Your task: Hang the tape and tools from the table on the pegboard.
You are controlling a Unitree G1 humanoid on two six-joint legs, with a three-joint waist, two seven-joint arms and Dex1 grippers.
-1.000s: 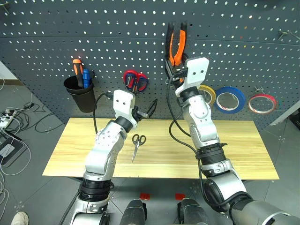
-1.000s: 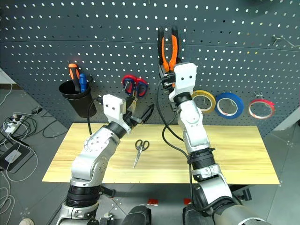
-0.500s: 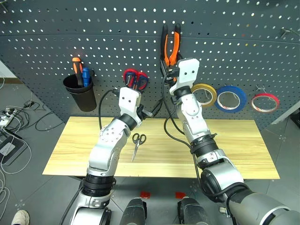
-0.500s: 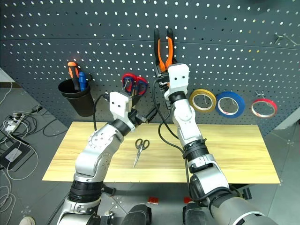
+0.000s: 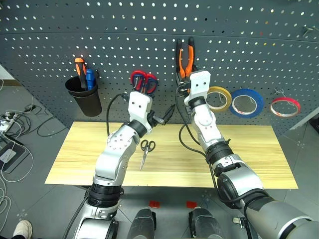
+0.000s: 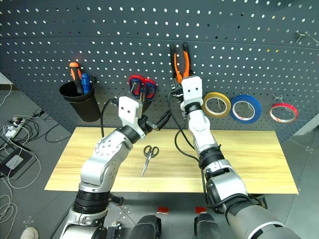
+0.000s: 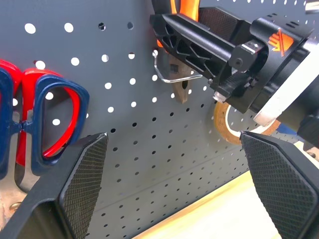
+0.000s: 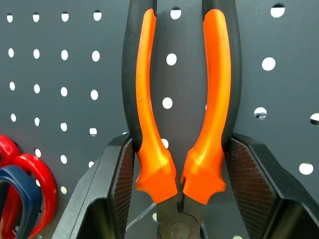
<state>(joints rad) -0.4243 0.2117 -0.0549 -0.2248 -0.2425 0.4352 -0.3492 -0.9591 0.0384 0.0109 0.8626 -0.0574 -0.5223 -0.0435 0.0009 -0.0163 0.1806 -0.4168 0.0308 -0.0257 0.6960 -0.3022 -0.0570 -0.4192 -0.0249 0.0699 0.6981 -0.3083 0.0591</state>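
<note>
The right pincer point(image 8: 179, 194) is clamped on the orange-and-black pliers point(image 6: 180, 62), its two pads squeezing the handles from either side just above the pivot, so the tool stands nose-down and handles-up, flat against the pegboard point(image 6: 259, 45). That upright hold appears meant to bring the pliers onto the bare wire hook point(image 7: 172, 74) jutting from the board beside the jaws; whether the tool already rests on it cannot be told. The left pincer point(image 7: 174, 164) stands wide apart with nothing in it, raised in front of the board near the red-handled scissors point(image 6: 141, 87), seemingly kept clear while the right arm works. Further out, the red-rimmed tape point(image 6: 283, 112) already hangs at the far right, past the yellow roll point(image 6: 217, 104) and the blue roll point(image 6: 246, 108). The small black-handled scissors point(image 6: 148, 157) lie on the wooden surface point(image 6: 249, 159), yet to be hung. A black cup point(image 6: 79, 102) on the board holds orange and blue screwdrivers.
</note>
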